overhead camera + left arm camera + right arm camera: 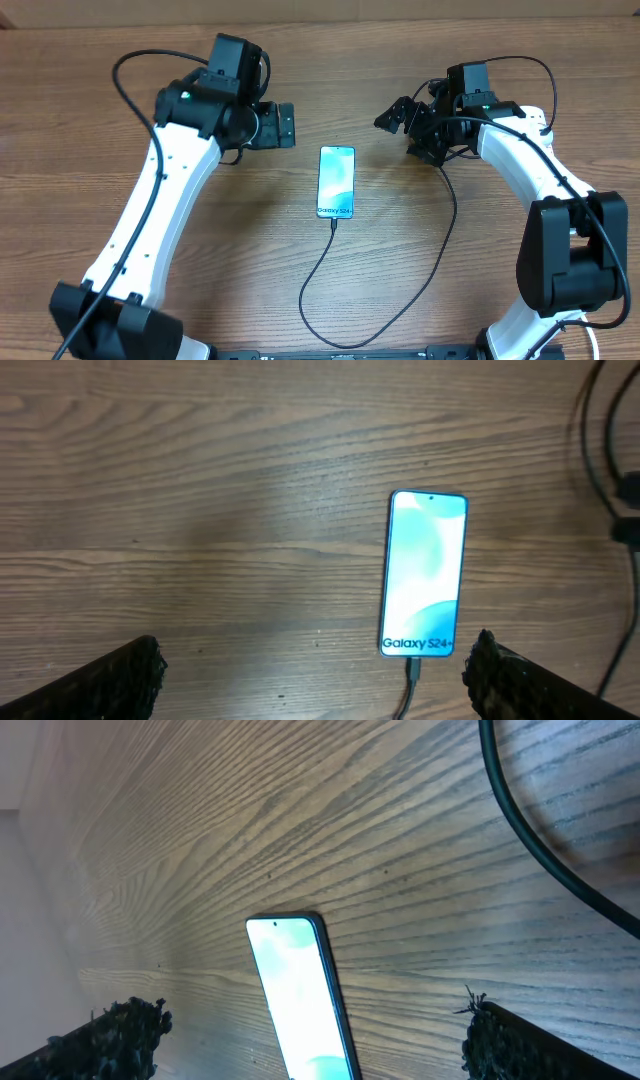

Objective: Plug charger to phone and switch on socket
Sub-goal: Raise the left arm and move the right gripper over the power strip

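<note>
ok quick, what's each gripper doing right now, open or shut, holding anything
left gripper: open, fingers wide apart, holding nothing
right gripper: open, fingers wide apart, holding nothing

**Matt wood, glossy glass, coarse black pads**

Across the whole overhead frame, wood-grain table (60, 150): brown, streaked, matt with only a soft sheen. At centre, phone (336, 182) with a smooth, glossy glass face and a dark, smooth edge. Just below it, charger (413, 672): thin, smooth, matt black, rubber or plastic by the look. Left and right, white arm shells (180, 190), smooth hard plastic, faintly shiny. Black joint housings (565, 250), matt plastic. In the lower corners of the left wrist view, left gripper (315, 665) pads (115, 685): black, coarse, grainy, ragged at the edges. Same rough black texture on the right gripper (312, 1018).
</note>
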